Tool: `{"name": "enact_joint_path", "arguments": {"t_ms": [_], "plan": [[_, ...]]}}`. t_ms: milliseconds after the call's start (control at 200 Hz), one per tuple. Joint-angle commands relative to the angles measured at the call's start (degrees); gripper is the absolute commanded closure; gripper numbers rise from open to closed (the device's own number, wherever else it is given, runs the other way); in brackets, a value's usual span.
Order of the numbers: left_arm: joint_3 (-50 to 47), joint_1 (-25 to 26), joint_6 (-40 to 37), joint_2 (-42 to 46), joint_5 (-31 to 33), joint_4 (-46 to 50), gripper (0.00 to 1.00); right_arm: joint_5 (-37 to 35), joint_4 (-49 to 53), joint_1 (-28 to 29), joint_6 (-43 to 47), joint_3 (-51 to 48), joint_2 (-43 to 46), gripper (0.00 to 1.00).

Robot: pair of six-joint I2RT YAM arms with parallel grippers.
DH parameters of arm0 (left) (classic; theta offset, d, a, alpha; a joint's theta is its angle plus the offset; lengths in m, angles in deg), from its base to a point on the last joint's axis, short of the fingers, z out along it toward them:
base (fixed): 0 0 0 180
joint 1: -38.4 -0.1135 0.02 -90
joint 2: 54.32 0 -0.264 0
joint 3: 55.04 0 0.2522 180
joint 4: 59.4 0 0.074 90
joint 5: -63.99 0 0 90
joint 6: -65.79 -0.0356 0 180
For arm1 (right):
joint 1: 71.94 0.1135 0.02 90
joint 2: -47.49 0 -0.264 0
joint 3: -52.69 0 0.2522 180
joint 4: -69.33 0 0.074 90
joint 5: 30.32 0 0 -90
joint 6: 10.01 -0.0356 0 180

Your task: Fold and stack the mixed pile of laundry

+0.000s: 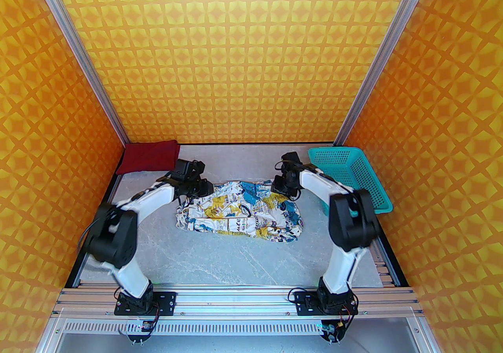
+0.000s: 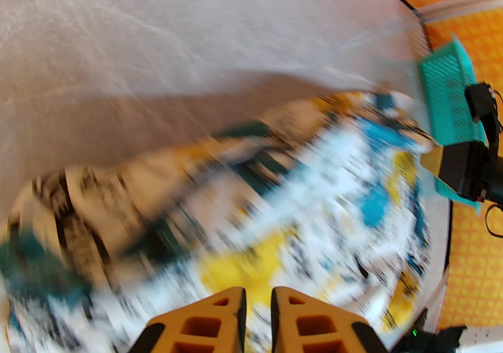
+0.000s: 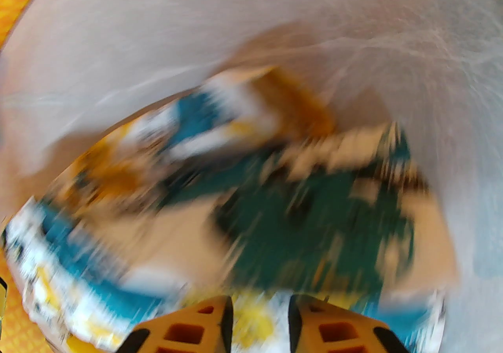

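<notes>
**Both grippers at the printed garment's upper edge**
You have the left gripper [image 2: 258,292] and the right gripper [image 3: 259,302] low over the upper corners of the white printed garment [image 1: 239,210] at mid-frame, probably to draw that edge over for a fold. Blur hides whether either one is pinching cloth. The dark red T-shirt [image 1: 149,157] looks folded at upper left, likely the base of the stack.
</notes>
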Motion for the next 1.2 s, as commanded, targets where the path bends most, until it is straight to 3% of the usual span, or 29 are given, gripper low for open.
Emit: {"name": "enact_joint_path", "arguments": {"t_ms": [0, 285, 425, 560, 735, 895, 1195], "plan": [[2.2, -3.0, 1.4, -3.8, 0.1, -6.2, 0.83, -3.3, -1.6, -1.2, 1.7, 5.5, -2.2, 0.74], [2.6, -4.8, 1.6, -7.2, 0.0, -6.6, 0.81, -4.0, 1.6, -2.1, 7.0, 16.9, -12.7, 0.71], [1.9, -4.8, 0.3, -1.8, 0.1, -3.6, 0.75, -3.4, 5.8, -2.1, 6.9, 16.4, -8.3, 0.64], [-0.6, -3.1, -1.2, 7.5, 0.1, 1.4, 0.72, -0.9, 6.1, -2.1, 4.2, 6.8, 4.2, 0.59], [-8.4, 1.6, -0.9, 16.3, 0.0, 4.7, 0.72, 10.5, 1.8, 0.7, -0.1, -10.6, 19.9, 0.57], [-14.7, 2.6, -0.1, 16.7, 0.0, 3.0, 0.76, 10.9, 2.1, 6.2, -1.6, -17.4, 22.4, 0.58], [-22.6, 1.9, 1.6, 17.1, 2.0, 3.8, 0.80, 9.9, 0.8, 6.5, -2.8, -29.2, 24.3, 0.61]]}}
